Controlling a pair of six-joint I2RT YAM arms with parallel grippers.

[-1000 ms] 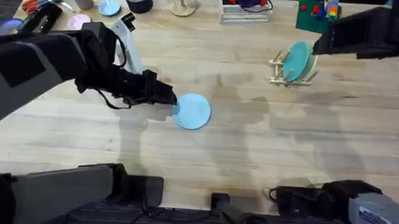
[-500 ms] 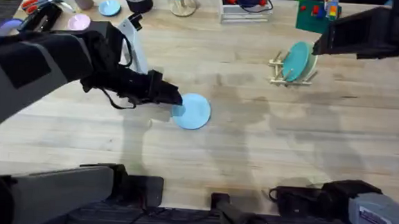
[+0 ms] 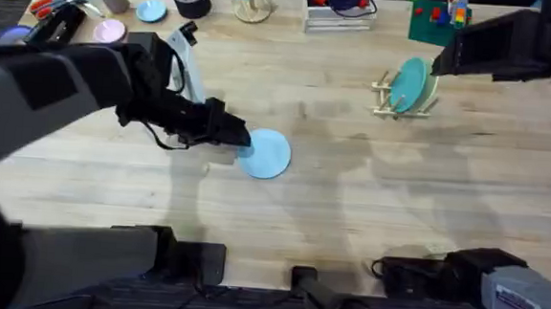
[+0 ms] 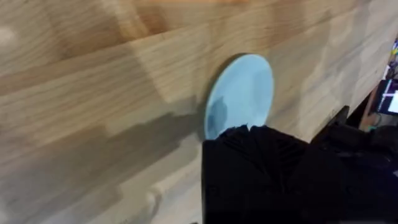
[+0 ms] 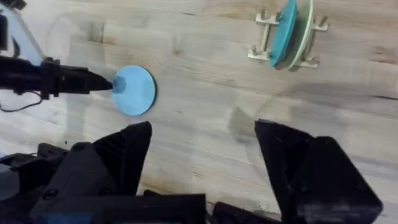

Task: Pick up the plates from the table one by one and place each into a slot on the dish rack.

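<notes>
One plate [image 3: 266, 154] lies flat on the table [image 3: 349, 207] near its middle, the left gripper [image 3: 241, 140] at its left rim. The dish rack [image 3: 394, 97] stands well apart toward the far right edge, two plates [image 3: 412, 84] upright in it.

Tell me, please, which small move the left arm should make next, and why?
Probably open the fingers to grip the blue plate and lift it. The left gripper sits at the plate's near edge, the plate lies flat on the table, and the dish rack stands far to the right.
</notes>
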